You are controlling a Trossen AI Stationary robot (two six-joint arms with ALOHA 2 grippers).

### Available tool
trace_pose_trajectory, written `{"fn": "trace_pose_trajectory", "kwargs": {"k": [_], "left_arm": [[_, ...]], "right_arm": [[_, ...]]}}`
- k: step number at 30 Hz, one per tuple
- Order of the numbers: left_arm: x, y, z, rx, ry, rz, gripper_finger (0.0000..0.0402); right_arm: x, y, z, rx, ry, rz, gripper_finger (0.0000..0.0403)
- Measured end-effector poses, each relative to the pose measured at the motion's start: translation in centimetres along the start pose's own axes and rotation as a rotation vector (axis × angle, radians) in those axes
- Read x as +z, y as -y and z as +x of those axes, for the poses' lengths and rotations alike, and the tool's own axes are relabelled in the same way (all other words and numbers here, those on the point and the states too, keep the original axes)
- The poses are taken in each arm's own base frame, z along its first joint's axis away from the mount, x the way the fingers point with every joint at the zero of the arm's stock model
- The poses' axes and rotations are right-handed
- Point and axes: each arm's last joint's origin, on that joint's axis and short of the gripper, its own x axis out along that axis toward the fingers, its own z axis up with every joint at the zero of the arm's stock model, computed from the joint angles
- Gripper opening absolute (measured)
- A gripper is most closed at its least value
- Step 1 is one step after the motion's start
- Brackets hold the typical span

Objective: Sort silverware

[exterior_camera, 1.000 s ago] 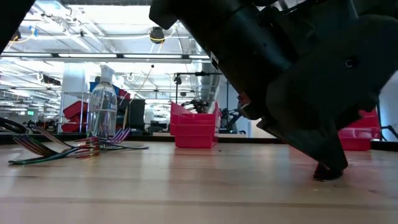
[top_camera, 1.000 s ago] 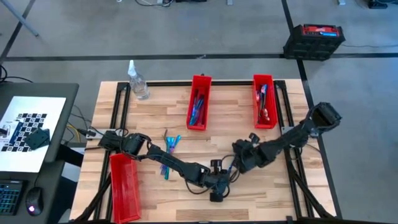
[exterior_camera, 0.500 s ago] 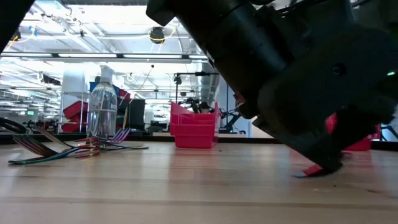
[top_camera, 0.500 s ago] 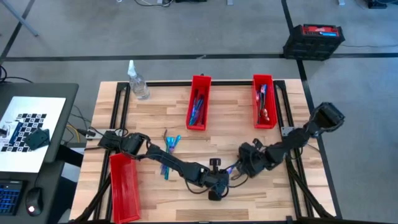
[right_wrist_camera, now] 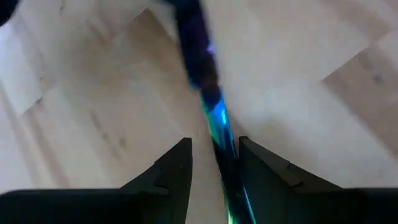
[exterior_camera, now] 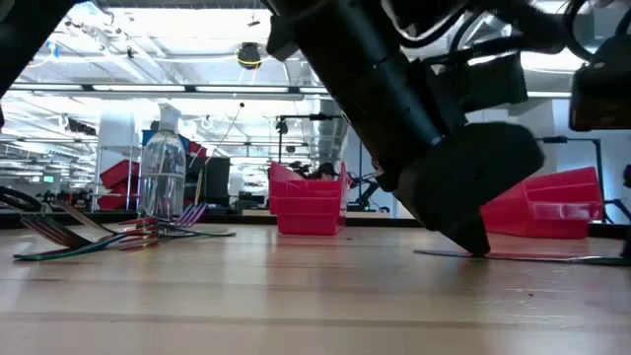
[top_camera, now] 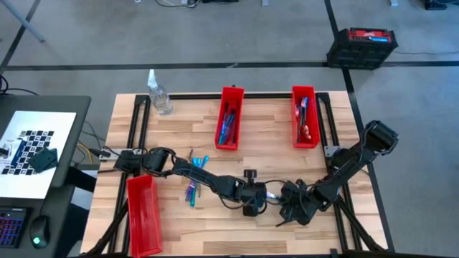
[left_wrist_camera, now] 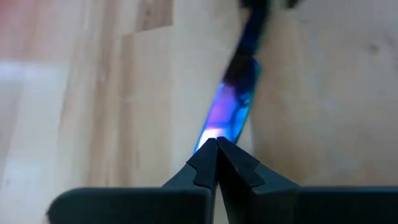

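One iridescent piece of silverware (left_wrist_camera: 237,102) lies flat on the wood near the table's front middle, also visible in the low view (exterior_camera: 532,256). My left gripper (left_wrist_camera: 216,148) is shut on its near end (top_camera: 258,201). My right gripper (right_wrist_camera: 214,149) stands open just to the right (top_camera: 285,209), a finger on either side of the same piece (right_wrist_camera: 211,109), touching nothing that I can see. A loose pile of more silverware (top_camera: 193,178) lies on the table at the left middle. My left gripper pinches the end of the piece (left_wrist_camera: 214,134) between its two shut fingertips (exterior_camera: 475,247), which slant down to the table. The fingers lie along the piece, which stretches away from them and rests flat on the wood.
Two red bins holding silverware stand at the back, one in the middle (top_camera: 229,118) and one at the right (top_camera: 305,125). A third red bin (top_camera: 143,208) lies at the front left. A spray bottle (top_camera: 159,97) stands at the far left corner.
My right gripper has gone toward the table's near edge and down, moving right, away from my left gripper, until its fingers straddle the piece. My left gripper has shifted a little toward the far edge. The piece now lies flat on the table.
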Motion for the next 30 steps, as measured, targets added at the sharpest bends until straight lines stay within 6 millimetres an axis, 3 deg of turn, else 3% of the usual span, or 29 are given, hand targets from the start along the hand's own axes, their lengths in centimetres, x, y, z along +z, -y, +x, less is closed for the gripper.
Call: {"fn": "trace_pose_trajectory", "kwargs": {"k": [10,15,20,22,26,30], "left_arm": [[0.2,-2.8,1.0,0.032,-0.002,0.013,0.0],[1.0,-3.4,-0.9,0.03,0.001,0.032,0.0],[2.9,-2.5,-5.4,0.004,0.072,0.055,0.0],[2.9,-1.5,-5.9,-0.01,0.081,0.078,0.0],[1.9,0.4,-5.0,-0.025,0.054,0.157,0.0],[0.3,1.6,-2.7,-0.027,-0.002,0.23,0.0]], "right_arm": [[0.1,-1.3,0.0,0.134,0.006,-0.037,0.0118],[0.6,-1.6,-0.6,0.132,0.026,-0.072,0.0117],[1.0,-1.0,-1.5,0.033,0.015,-0.059,0.0117],[1.0,-0.6,-1.5,-0.013,0.013,-0.043,0.0117],[0.9,0.0,-0.3,-0.059,-0.003,-0.024,0.0117],[0.5,-0.5,1.1,-0.042,0.006,-0.017,0.0118]]}}
